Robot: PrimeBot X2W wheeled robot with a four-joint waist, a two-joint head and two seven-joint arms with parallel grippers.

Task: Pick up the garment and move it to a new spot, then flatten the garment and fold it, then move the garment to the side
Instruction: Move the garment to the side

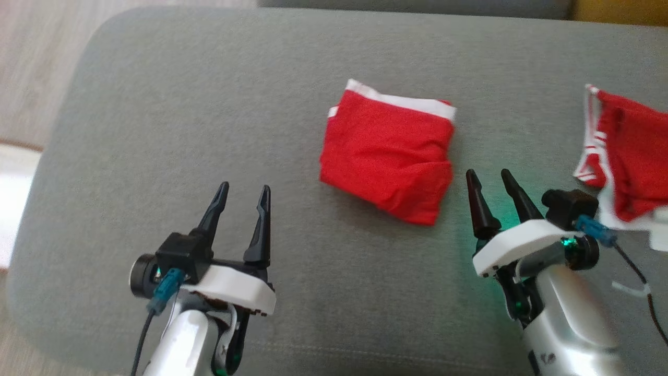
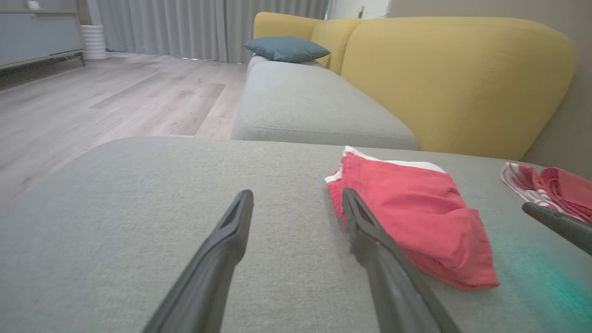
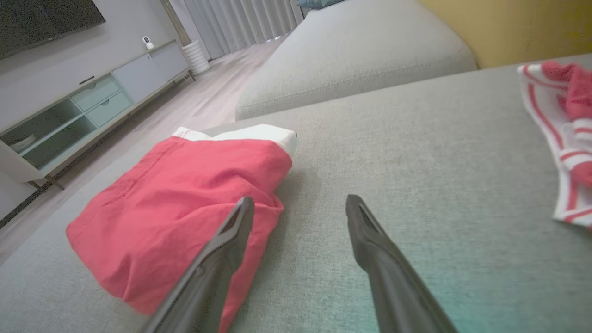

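A red garment (image 1: pixel 389 151) with a white band lies folded into a compact rectangle on the grey cushion (image 1: pixel 182 130), near its middle. It also shows in the left wrist view (image 2: pixel 416 217) and the right wrist view (image 3: pixel 185 203). My left gripper (image 1: pixel 244 191) hovers open to the lower left of it, well apart. Just to the right of the garment's lower corner, my right gripper (image 1: pixel 489 175) is open too, with nothing between its fingers. Each wrist view shows its own two dark fingers spread, the left gripper (image 2: pixel 298 196) and the right gripper (image 3: pixel 300 203).
A second red garment (image 1: pixel 626 156) with white striped trim lies crumpled at the cushion's right edge. Behind are a yellow sofa back (image 2: pixel 453 78), another grey seat (image 2: pixel 314 106) with a teal pillow (image 2: pixel 284 47), and wood floor (image 2: pixel 92 101) to the left.
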